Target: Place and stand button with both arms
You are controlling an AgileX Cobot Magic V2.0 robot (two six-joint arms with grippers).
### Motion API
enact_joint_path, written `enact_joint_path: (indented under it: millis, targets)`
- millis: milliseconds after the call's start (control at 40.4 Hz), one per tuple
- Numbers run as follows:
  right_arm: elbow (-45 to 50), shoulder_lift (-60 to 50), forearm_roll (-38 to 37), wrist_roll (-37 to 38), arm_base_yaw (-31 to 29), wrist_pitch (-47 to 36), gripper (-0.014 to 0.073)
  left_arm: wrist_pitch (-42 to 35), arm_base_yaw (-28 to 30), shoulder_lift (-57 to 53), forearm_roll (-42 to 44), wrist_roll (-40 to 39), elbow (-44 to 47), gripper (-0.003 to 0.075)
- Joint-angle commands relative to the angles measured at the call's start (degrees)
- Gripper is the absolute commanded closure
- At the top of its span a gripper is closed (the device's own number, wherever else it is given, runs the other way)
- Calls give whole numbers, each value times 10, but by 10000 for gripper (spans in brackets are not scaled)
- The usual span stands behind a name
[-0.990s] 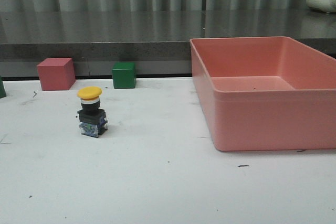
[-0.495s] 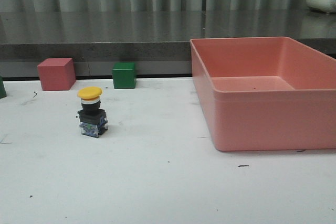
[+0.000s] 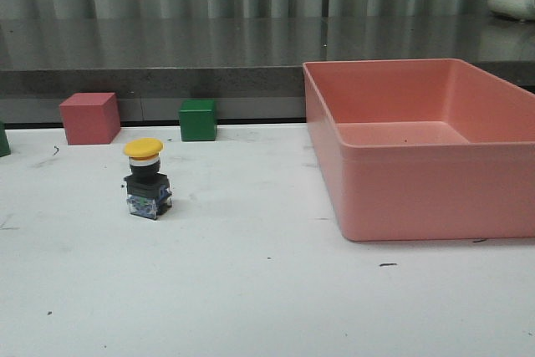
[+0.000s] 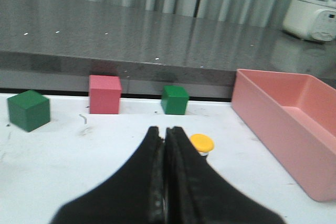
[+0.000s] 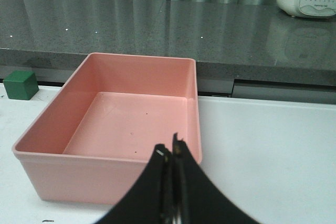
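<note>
The button (image 3: 146, 180) stands upright on the white table, left of centre, with its yellow cap on top, a black collar and a clear-bluish base. In the left wrist view only its yellow cap (image 4: 201, 143) shows, just past the fingers. My left gripper (image 4: 163, 130) is shut and empty, held back from the button and not touching it. My right gripper (image 5: 171, 145) is shut and empty, in front of the pink bin's near wall. Neither arm shows in the front view.
A large pink bin (image 3: 435, 198) fills the right side of the table, also in the right wrist view (image 5: 105, 177). A red cube (image 3: 89, 118) and a green cube (image 3: 197, 119) sit at the table's back edge. Another green cube (image 4: 29, 109) lies far left.
</note>
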Motion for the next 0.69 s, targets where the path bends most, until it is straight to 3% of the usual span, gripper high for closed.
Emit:
enact_joint_path:
  millis: [0,248,668]
  targets:
    - [-14,6,-7,-4,-3,-49,662,-55,41,-26,-17,-6,15,740]
    - [-14,6,-7,-4,-3,-49,662,-57,120,-74,-23,-2,77,740]
    - [-14,6,-7,-4,-3,-49,662,-57,131,-74,-22,41,105,740]
